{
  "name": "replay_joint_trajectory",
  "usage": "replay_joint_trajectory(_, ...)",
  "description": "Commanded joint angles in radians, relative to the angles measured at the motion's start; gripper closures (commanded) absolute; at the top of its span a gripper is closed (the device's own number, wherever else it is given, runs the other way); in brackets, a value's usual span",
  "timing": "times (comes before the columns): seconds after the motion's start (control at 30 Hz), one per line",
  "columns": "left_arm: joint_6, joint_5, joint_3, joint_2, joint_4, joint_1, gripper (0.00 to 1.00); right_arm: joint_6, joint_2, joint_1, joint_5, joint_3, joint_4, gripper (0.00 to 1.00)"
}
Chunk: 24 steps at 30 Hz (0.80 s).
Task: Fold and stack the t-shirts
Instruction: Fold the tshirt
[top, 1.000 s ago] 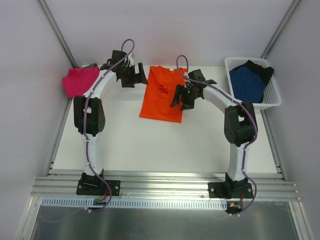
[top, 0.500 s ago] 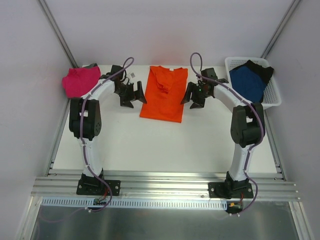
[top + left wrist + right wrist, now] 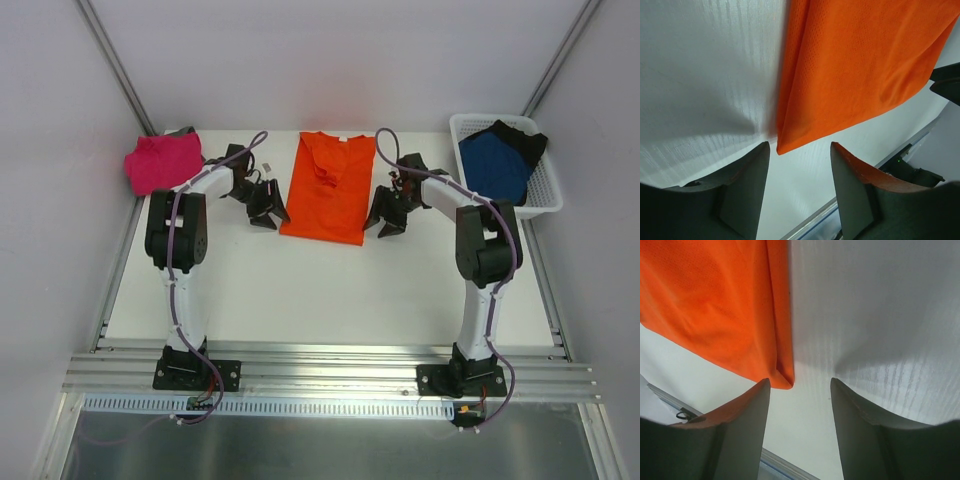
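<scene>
FOLDING BENCH: A bright orange shirt (image 3: 328,190) lies flat on the white table (image 3: 300,290), at 12 o'clock from the table's centre in the top view. It is folded lengthwise into a narrow strip, collar at the far end and hem towards the arms. A small ridge of wrinkled cloth sits just below the collar; the rest is smooth. Up close the cloth shows a fine pinhole weave, and the long edges are doubled folds.

The left gripper (image 3: 271,217) stands at the strip's near corner, at 9 o'clock of the shirt. The right gripper (image 3: 385,224) stands at the other near corner, at 3 o'clock, and both are low over the table. In the left wrist view the pointed corner of the hem lies between the two fingers (image 3: 742,190), which stand apart with bare table between them and no cloth pinched. In the right wrist view the other corner lies just by one finger (image 3: 737,425). These jaws too are parted and hold nothing; whether the tips touch the table cannot be told.

A pink shirt (image 3: 160,163) sits bunched in a heap at 10 o'clock, well apart from the orange one. At 2 o'clock a white mesh basket (image 3: 547,185) holds a crumpled dark blue shirt (image 3: 493,165), with a black shirt (image 3: 527,137) showing behind it against the far rim
</scene>
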Motion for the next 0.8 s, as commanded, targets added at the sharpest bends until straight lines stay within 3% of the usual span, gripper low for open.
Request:
replay_joint_trajectory(0.0,-0.028,0.052,-0.011,0.0,-0.004,0.007,0.49,0.01,0.013,0.013,-0.033,0.032,-0.012,0.46)
replay_joint_trajectory(0.13,-0.034,0.054,-0.017,0.007,-0.001,0.007,0.48,0.016,0.028,0.025,-0.058,0.041,0.0,0.54)
replay_joint_trajectory(0.17,-0.036,0.054,-0.02,0.007,0.001,0.007,0.49,0.016,0.032,0.03,-0.063,0.043,0.001,0.6)
replay_joint_trajectory(0.27,-0.042,0.06,-0.038,0.004,0.002,0.006,0.57,0.024,0.043,0.043,-0.081,0.046,0.014,0.67)
replay_joint_trajectory(0.37,-0.051,0.069,-0.069,-0.007,0.01,0.006,0.69,0.034,0.052,0.057,-0.083,0.051,0.017,0.66)
replay_joint_trajectory(0.4,-0.054,0.069,-0.078,-0.009,0.015,0.006,0.79,0.034,0.056,0.059,-0.083,0.054,0.017,0.66)
replay_joint_trajectory(0.53,-0.066,0.08,-0.13,-0.029,0.018,0.006,1.0,0.037,0.057,0.063,-0.072,0.063,0.009,0.6)
replay_joint_trajectory(0.77,-0.074,0.094,-0.224,-0.09,0.018,0.004,1.0,0.039,0.01,0.054,-0.072,0.016,0.003,0.57)
